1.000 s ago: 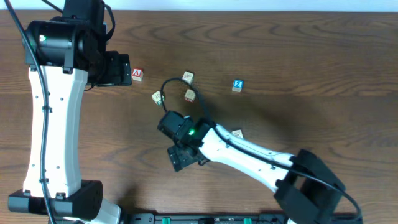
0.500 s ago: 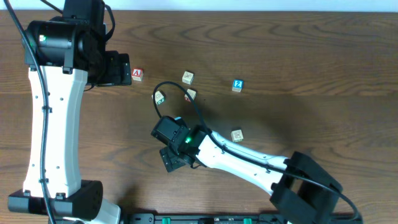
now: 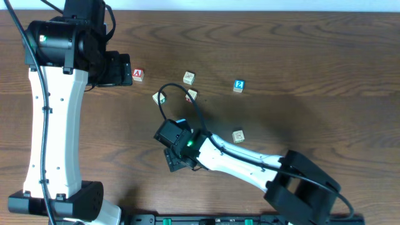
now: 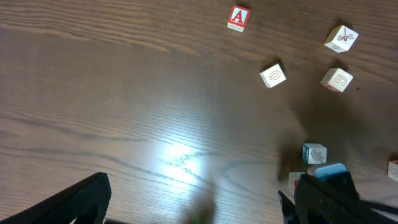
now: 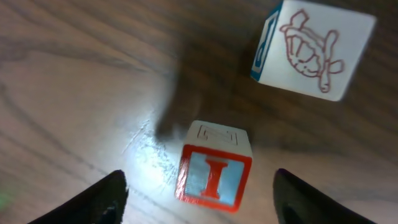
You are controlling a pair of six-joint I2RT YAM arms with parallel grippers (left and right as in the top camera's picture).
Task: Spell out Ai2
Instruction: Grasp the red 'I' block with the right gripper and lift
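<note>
Right claw (image 5: 202,198) has narrowed around the small red-"I" wooden cube (image 5: 214,169), half-wide and not yet gripping; left claw (image 4: 199,200) stands wide.

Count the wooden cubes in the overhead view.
6: A cube upper left; three cubes clustered mid-table; 2 cube right; a lone cube beside the right arm. Others may hide under that arm.

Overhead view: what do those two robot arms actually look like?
Both the left arm and right arm have smooth white shells between bulky black joints, each with a small green light. A thin black cable loops from the right one.
</note>
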